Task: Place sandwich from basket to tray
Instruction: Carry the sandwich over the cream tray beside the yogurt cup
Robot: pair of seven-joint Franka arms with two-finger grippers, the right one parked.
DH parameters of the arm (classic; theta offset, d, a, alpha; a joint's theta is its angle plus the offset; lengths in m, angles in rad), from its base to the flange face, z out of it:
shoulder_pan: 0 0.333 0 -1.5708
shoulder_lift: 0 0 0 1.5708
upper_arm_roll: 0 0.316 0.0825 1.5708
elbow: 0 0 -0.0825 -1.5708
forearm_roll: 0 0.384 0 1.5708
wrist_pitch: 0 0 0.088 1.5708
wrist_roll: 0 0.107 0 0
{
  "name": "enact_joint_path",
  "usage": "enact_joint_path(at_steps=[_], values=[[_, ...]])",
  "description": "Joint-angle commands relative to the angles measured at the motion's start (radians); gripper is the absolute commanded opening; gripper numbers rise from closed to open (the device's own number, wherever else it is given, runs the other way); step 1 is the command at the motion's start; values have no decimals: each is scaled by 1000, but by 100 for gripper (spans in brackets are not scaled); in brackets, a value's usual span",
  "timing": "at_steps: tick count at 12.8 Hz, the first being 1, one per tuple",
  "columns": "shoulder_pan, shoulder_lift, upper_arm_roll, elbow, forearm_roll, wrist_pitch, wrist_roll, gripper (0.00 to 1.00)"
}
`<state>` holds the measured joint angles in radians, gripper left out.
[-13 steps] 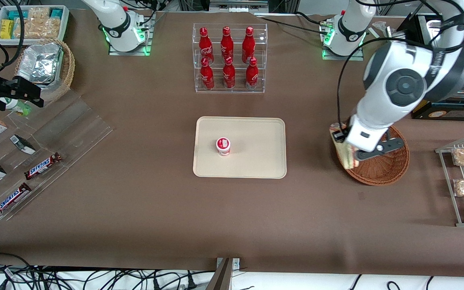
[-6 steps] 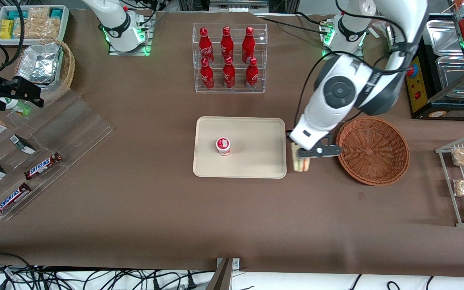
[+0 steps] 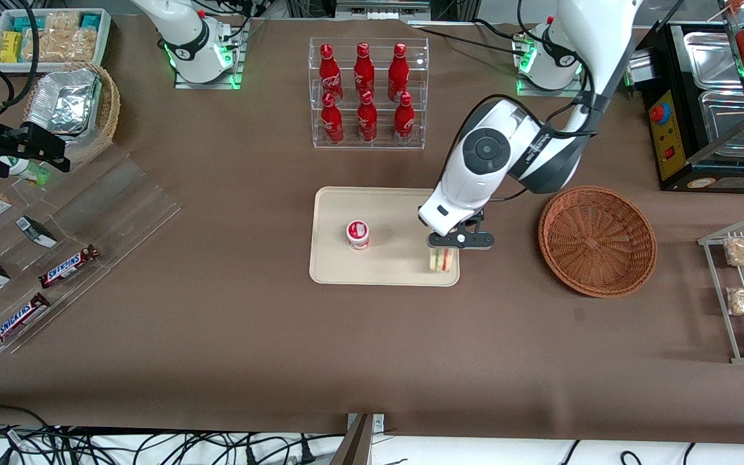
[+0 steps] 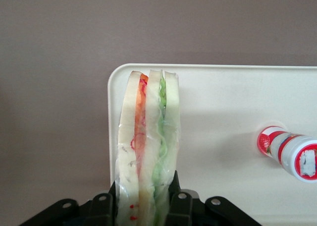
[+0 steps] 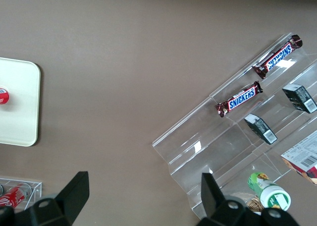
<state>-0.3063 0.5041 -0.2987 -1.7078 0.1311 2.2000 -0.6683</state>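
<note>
Claw [image 3: 442, 250]: clamped on the sandwich [image 3: 442, 259], one finger [image 4: 174, 196] pressed against each bread face, poised over the tray [image 3: 385, 271] at the corner nearest the basket and nearest the front camera. Sandwich: clear-wrapped wedge of pale bread with red and green filling layers, held on edge so the layers stand upright; it is over the tray's corner, and whether it touches the tray surface cannot be told. Tray: flat cream-beige rectangle with rounded corners, lying at mid tabletop [image 3: 249, 336]. Cup [image 3: 358, 234]: small, white with a red lid, standing on the tray, well apart from the sandwich toward the parked arm's end. Basket [image 3: 597, 240]: round reddish-brown wicker bowl, resting on the tabletop beside the tray toward the working arm's end, nothing showing inside it. Bottle rack [image 3: 368, 93]: clear acrylic stand with six red bottles in two rows, farther from the front camera than the tray. Chocolate bars [image 3: 68, 267]: two in brown wrappers on a clear stepped display, far from the tray toward the parked arm's end.
</note>
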Motion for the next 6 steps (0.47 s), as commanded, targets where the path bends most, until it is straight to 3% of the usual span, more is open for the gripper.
enact_joint_path(at_steps=[1,6], values=[[-31,51,3,10,108,38,-123,37],[-60,94,3,-1,169,78,-204,37]])
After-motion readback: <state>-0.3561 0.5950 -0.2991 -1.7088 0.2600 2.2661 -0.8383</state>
